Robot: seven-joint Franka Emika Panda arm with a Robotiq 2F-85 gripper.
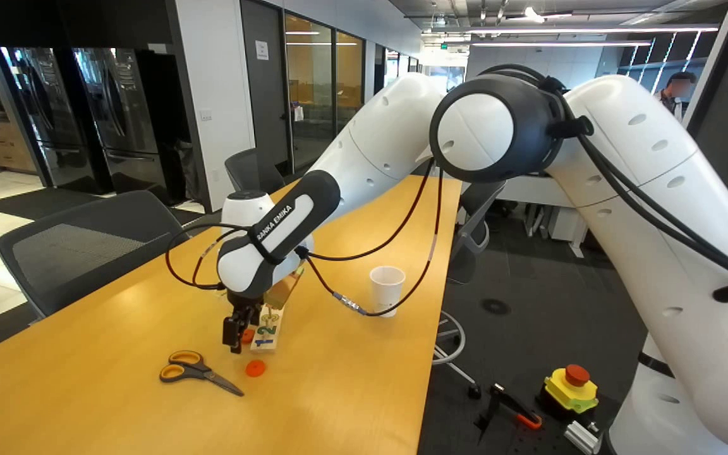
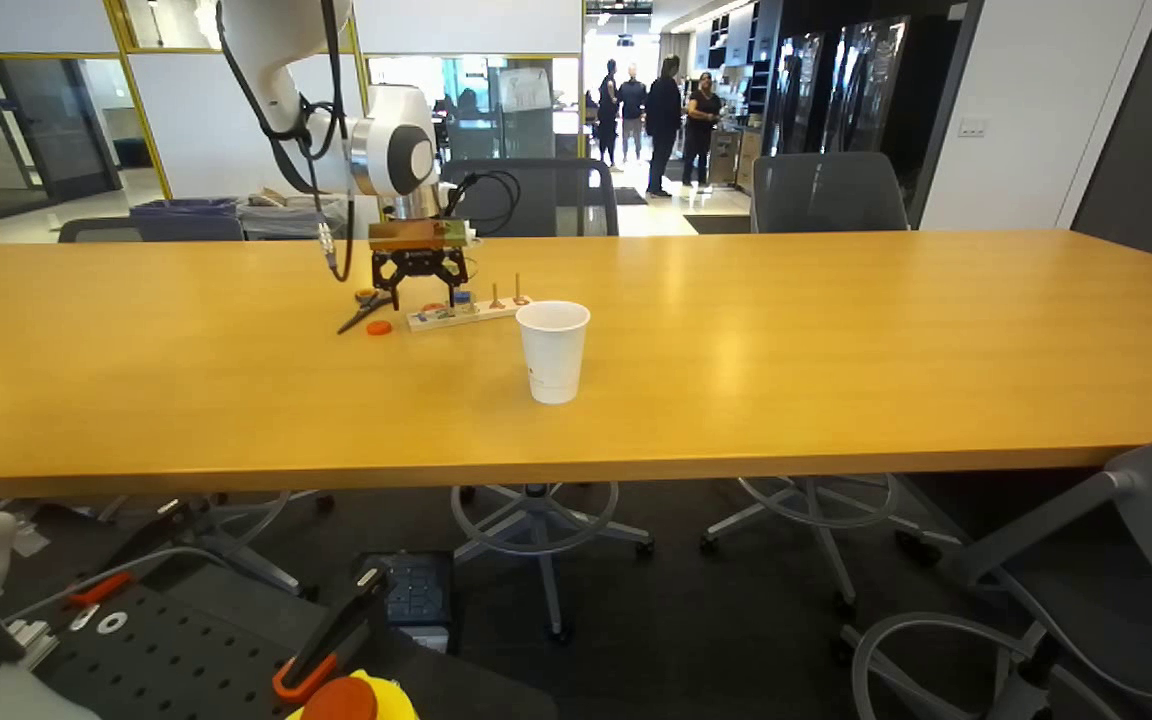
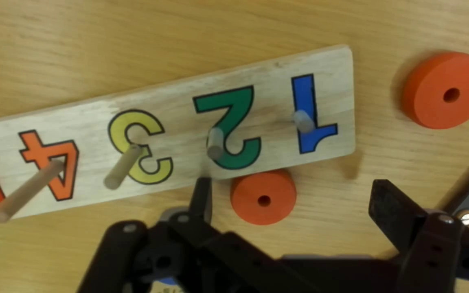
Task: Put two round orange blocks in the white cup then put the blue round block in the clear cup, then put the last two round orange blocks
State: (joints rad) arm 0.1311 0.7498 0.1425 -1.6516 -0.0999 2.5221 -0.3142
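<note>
Wrist view: orange block (image 3: 263,203) between gripper (image 3: 293,196) fingers (image 3: 391,209)

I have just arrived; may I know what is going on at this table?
A robot arm holds its open fingers over the table, with one orange disc visible between them in the wrist view, not gripped. Another orange disc lies past the number-1 end of the pegboard. The white cup stands upright farther off.
</note>
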